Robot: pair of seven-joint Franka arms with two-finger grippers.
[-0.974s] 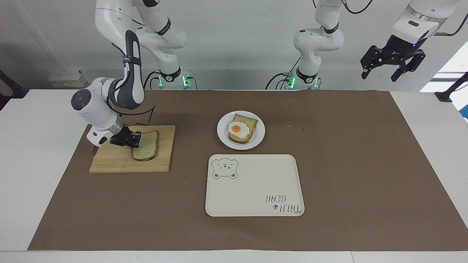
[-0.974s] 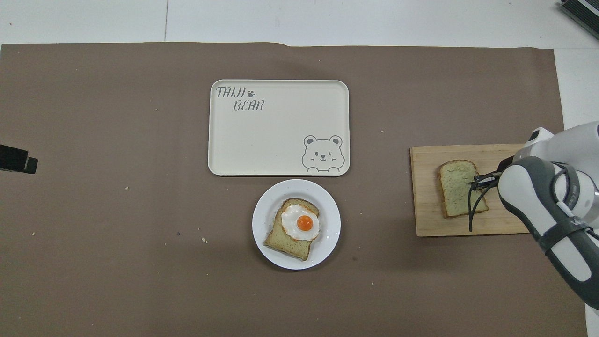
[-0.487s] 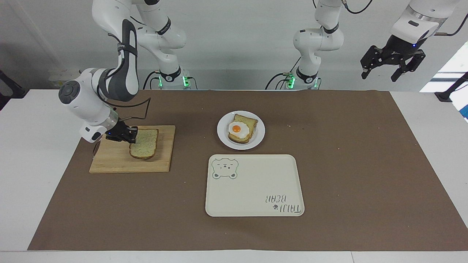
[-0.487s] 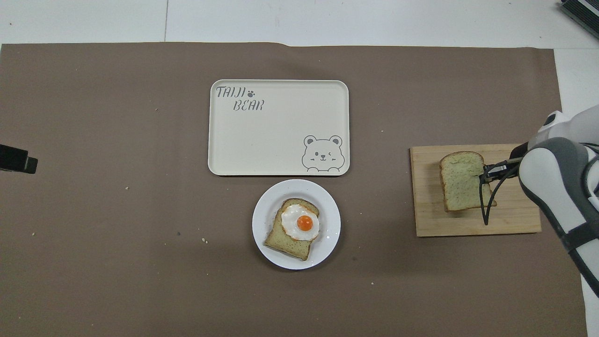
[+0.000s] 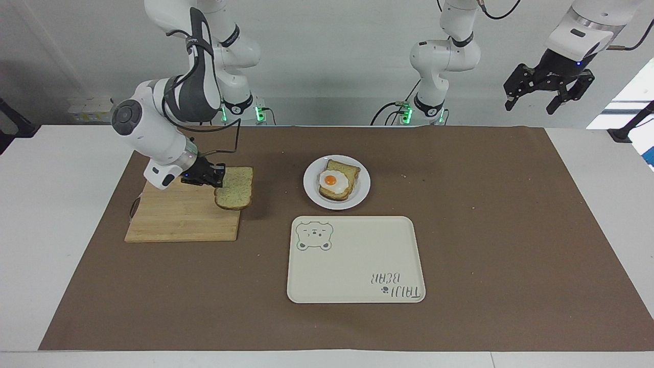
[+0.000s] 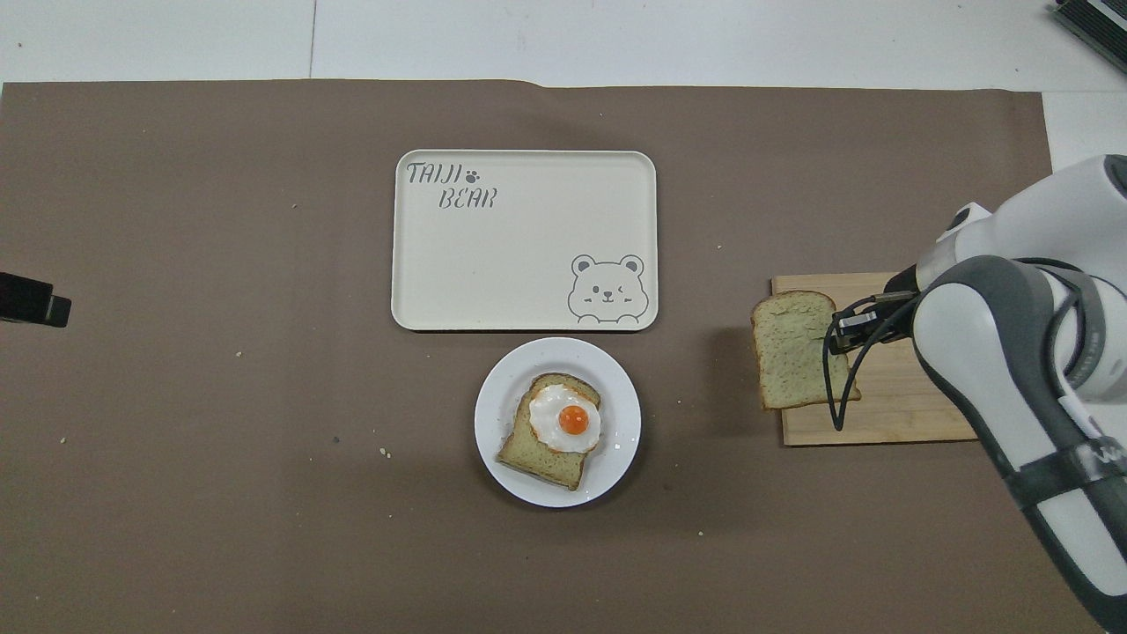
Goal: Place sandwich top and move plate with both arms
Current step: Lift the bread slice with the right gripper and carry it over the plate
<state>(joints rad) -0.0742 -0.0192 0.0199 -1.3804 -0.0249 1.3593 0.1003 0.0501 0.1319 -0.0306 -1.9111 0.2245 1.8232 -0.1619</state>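
Two white jointed robot arms work at a table covered by a brown paper mat (image 5: 460, 214). Going from the left of the facing view: at the left-centre of the frame lies a rectangular light wooden cutting board (image 5: 179, 217). The right gripper (image 5: 213, 177), black and two-fingered, hangs over the board's edge that faces the middle of the table, its jaws clamped on one side edge of the sandwich top (image 5: 235, 187), a plain pale slice of bread with a brown crust. The slice is lifted clear of the board, roughly level, and overhangs the board's edge above the mat; in the overhead view it shows at right-centre (image 6: 797, 349), with the gripper (image 6: 852, 324) at its side.

At the centre of the facing view, slightly above the middle, sits the small round white plate (image 5: 312, 190), carrying another bread slice topped with a fried egg (image 5: 333, 181). Directly below it in the frame, just beside it but not touching, lies a cream rectangular tray with a bear print (image 5: 356, 259) and the words "TAIJI BEAR".

At the upper right corner of the facing view the left gripper (image 5: 550, 100) waits high in the air over the table's end, its jaws spread wide and holding nothing. In the overhead view only its black tip (image 6: 33, 299) shows at the left edge.
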